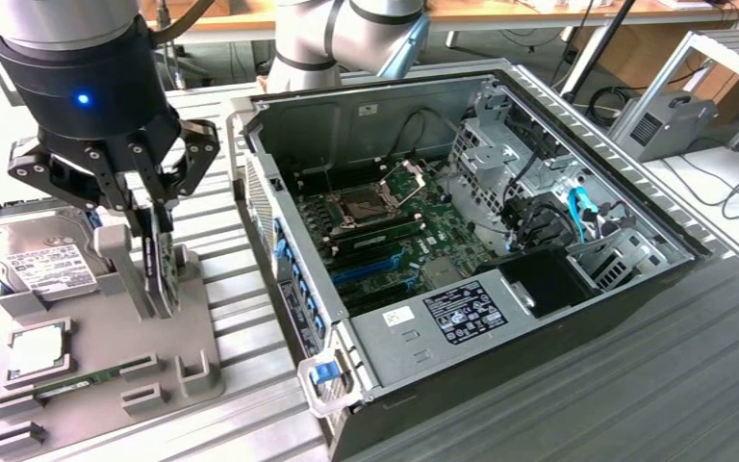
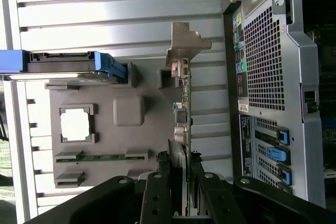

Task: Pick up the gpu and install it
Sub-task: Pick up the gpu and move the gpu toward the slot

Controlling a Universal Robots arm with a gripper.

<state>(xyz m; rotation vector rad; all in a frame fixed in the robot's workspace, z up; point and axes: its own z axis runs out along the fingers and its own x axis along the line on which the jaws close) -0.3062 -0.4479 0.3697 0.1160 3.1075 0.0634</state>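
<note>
The gpu [image 1: 162,289] stands on edge in a slot of the grey holder tray [image 1: 196,332] at the exterior view's left. In the wrist view I see the gpu [image 2: 183,111] edge-on, a thin green card with its silver end bracket [image 2: 185,40] at the far end. My gripper [image 1: 151,262] reaches down from above, one finger on each face of the card. The fingers [image 2: 158,182] press against both sides of the card, so the gripper [image 2: 181,170] is shut on it. The card still sits in the holder.
The open computer case [image 1: 344,380] lies at the exterior view's right, motherboard [image 1: 402,241] facing up; the case's rear panel [image 2: 268,77] is close beside the holder. A hard drive [image 1: 36,255], a processor [image 1: 38,348] and a memory stick [image 1: 81,383] also rest on the tray.
</note>
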